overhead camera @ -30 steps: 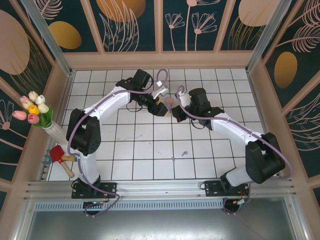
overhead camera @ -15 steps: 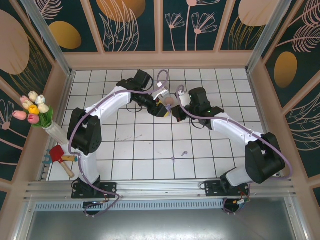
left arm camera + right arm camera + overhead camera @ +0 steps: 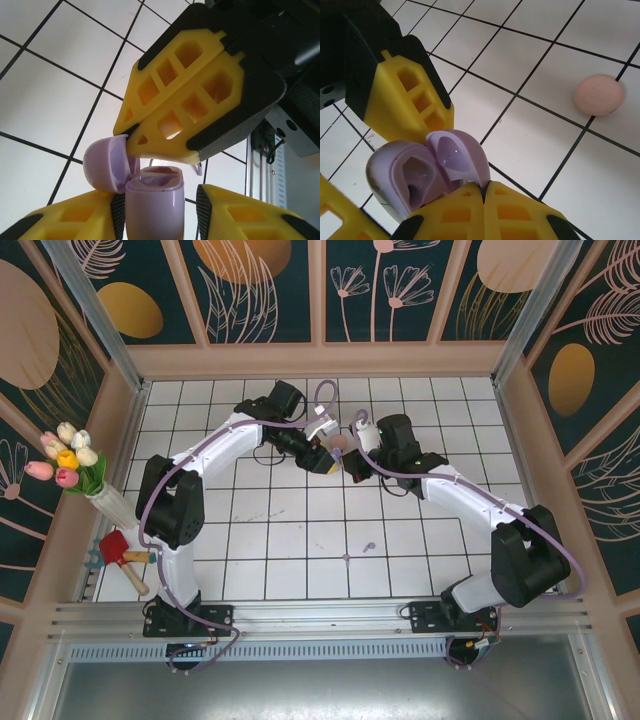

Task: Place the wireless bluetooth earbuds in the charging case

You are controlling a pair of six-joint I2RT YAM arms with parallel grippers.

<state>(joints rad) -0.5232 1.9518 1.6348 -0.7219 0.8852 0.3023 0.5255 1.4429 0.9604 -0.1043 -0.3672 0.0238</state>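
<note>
Inside left claw (image 3: 157, 202): charging case (image 3: 420, 175), open.

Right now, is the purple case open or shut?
Open: the lid is hinged back off the case, and its hollow top shows.

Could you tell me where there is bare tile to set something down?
Free: the far right tiles between the right arm and the wall, and the far left corner. Crowded mid-table, where the left gripper and right gripper meet at the purple charging case, near the pink disc.
</note>
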